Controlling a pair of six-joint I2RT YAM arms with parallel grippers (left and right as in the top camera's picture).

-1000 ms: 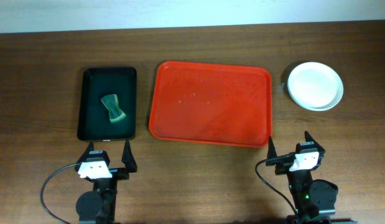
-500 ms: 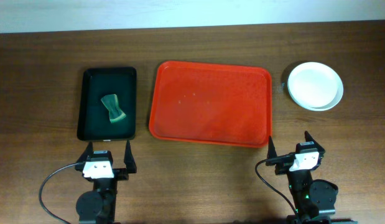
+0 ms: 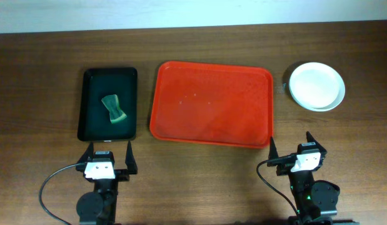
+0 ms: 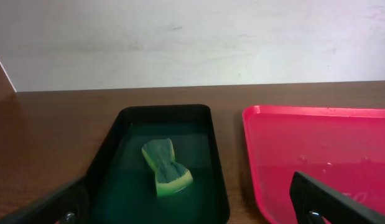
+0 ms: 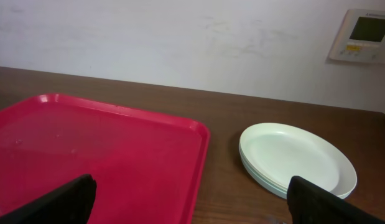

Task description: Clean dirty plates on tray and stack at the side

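Observation:
The red tray (image 3: 211, 103) lies at the table's middle with nothing on it but a few water drops; it also shows in the left wrist view (image 4: 316, 155) and the right wrist view (image 5: 99, 155). The plates (image 3: 316, 85) sit in one stack on the table right of the tray, a pale one on top, and the stack shows in the right wrist view (image 5: 296, 158). My left gripper (image 3: 109, 156) is open and empty near the front edge. My right gripper (image 3: 290, 145) is open and empty, near the tray's front right corner.
A dark green-black tray (image 3: 108, 104) stands left of the red tray and holds a green sponge (image 3: 114, 107), which also shows in the left wrist view (image 4: 166, 168). A white wall runs behind the table. A wall thermostat (image 5: 362, 35) hangs at the far right.
Nothing has moved.

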